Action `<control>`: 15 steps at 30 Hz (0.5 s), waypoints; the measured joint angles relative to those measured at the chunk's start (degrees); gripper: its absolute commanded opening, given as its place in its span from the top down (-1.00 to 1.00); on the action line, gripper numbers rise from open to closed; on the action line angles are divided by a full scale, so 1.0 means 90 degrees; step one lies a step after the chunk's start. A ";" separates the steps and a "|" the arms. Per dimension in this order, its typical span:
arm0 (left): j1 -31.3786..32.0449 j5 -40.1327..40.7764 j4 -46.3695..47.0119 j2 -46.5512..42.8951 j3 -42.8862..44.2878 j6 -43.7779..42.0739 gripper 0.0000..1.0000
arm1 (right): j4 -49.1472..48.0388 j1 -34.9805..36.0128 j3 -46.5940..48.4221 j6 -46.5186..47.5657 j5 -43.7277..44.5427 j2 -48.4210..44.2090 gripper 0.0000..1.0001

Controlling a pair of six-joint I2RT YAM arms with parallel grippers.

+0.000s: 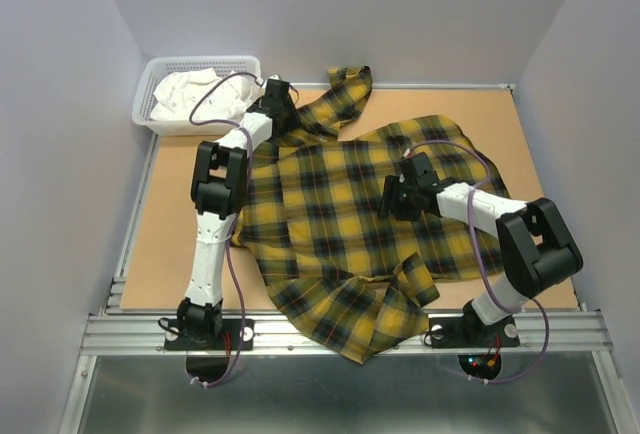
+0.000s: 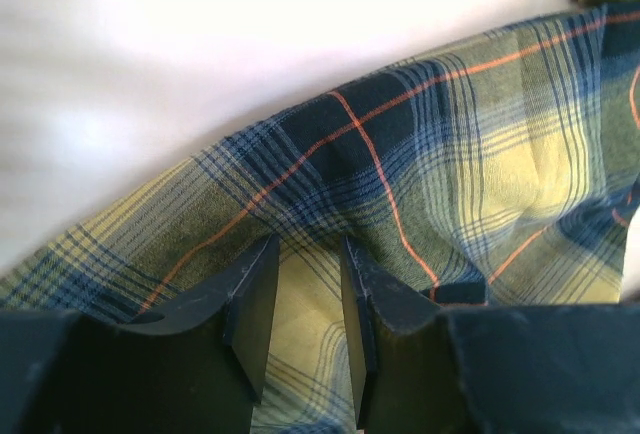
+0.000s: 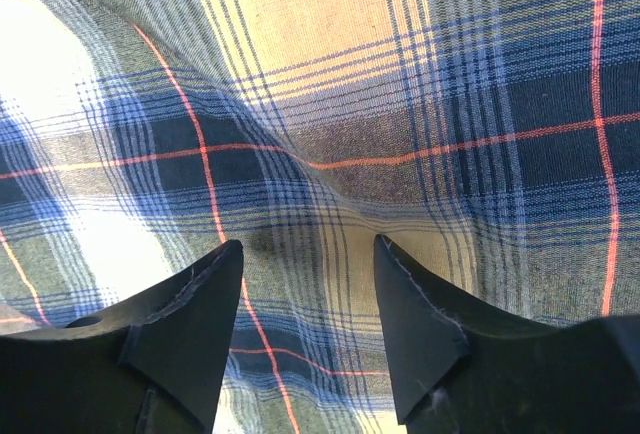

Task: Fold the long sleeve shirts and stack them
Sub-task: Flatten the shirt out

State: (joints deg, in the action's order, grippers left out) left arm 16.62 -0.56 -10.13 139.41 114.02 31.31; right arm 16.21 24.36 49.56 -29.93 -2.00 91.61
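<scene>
The white slotted plastic basket (image 1: 200, 61) sits at the tabletop's (image 1: 170, 254) far left corner. The pale crumpled cloth (image 1: 190, 94) inside is too bunched for me to identify. Just right of the basket, my left tool (image 2: 308, 254) is partly open over a raised ridge of the shirt (image 1: 320, 224), and glare whites out everything beyond that edge. The shirt is soft woven flannel, yellow with dark navy checks and thin red lines. It sprawls rumpled to the basket's right, its near corner spilling past the tabletop's front edge. Farther right, my right tool (image 3: 308, 254) stands spread, tips on puckered cloth.
</scene>
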 measured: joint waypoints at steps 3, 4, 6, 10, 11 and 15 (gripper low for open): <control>-0.0182 -0.0032 0.0002 0.0119 0.0177 0.0083 0.15 | 0.0104 0.0000 -0.0240 -0.0187 -0.0019 -0.0260 -0.27; -0.0216 -0.0039 0.0007 0.0143 0.0221 0.0097 0.16 | 0.0141 0.0000 -0.0291 -0.0223 -0.0032 -0.0316 -0.28; -0.0289 -0.0121 0.0010 0.0209 0.0311 0.0141 0.15 | 0.0253 0.0000 -0.0381 -0.0306 -0.0041 -0.0444 -0.29; -0.0321 -0.0197 0.0049 0.0240 0.0352 0.0228 0.15 | 0.0522 0.0000 -0.0420 -0.0381 -0.0046 -0.0559 -0.30; -0.0323 -0.0202 0.0056 0.0240 0.0352 0.0250 0.15 | 0.0593 0.0000 -0.0423 -0.0391 -0.0046 -0.0585 -0.32; -0.0330 -0.0289 0.0121 0.0240 0.0347 0.0323 -0.04 | 0.0916 0.0000 -0.0420 -0.0391 -0.0044 -0.0678 -0.45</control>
State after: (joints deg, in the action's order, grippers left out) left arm 13.65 -3.16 -9.04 141.58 117.14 34.22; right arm 24.45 24.36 45.78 -33.45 -2.39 85.52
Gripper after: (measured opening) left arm 0.467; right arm 0.676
